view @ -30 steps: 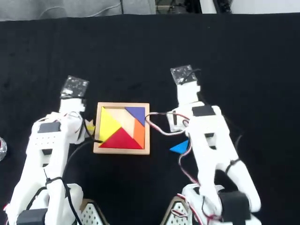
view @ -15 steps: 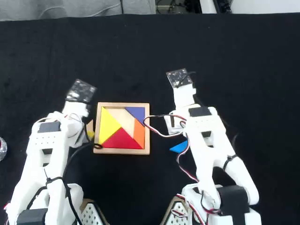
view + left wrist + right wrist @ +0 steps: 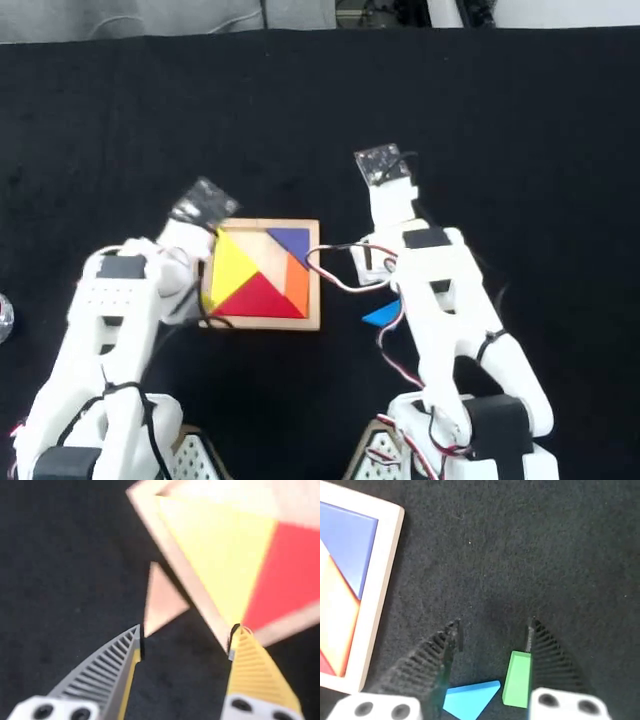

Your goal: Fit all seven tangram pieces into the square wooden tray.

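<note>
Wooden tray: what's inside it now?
Inside the wooden tray: yellow triangle, red triangle, orange piece, blue piece, plus a pale patch at the far side. The left arm hides the left rim.

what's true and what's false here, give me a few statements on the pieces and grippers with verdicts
1. The yellow triangle lies inside the tray. True.
2. The light blue triangle sits in the tray. False: it lies on the black cloth outside the tray, near the right gripper.
3. The left gripper is open. True.
4. The left gripper grips the pale triangle. False: that triangle lies on the cloth beside the tray, ungripped.
5. The green piece lies on the cloth next to the light blue triangle. True.
</note>
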Controlling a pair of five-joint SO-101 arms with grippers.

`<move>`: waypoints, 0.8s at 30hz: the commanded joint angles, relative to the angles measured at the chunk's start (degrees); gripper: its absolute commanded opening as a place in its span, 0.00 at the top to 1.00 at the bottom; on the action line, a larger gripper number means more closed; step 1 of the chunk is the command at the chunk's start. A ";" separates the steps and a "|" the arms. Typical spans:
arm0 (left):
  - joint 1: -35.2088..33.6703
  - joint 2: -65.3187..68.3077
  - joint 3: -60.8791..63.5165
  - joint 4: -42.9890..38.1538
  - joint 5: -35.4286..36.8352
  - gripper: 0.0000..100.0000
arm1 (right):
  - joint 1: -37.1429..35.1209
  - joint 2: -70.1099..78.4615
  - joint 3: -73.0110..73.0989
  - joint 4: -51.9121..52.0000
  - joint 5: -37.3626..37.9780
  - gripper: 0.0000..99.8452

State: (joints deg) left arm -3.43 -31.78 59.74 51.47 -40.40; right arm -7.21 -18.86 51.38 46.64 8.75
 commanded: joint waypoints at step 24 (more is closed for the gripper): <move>0.66 25.41 -23.96 10.73 -9.23 0.80 | -0.70 0.04 -0.57 -0.79 2.81 0.80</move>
State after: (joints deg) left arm -2.11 -6.11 36.88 63.87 -48.92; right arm -7.21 -18.86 51.38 46.64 11.12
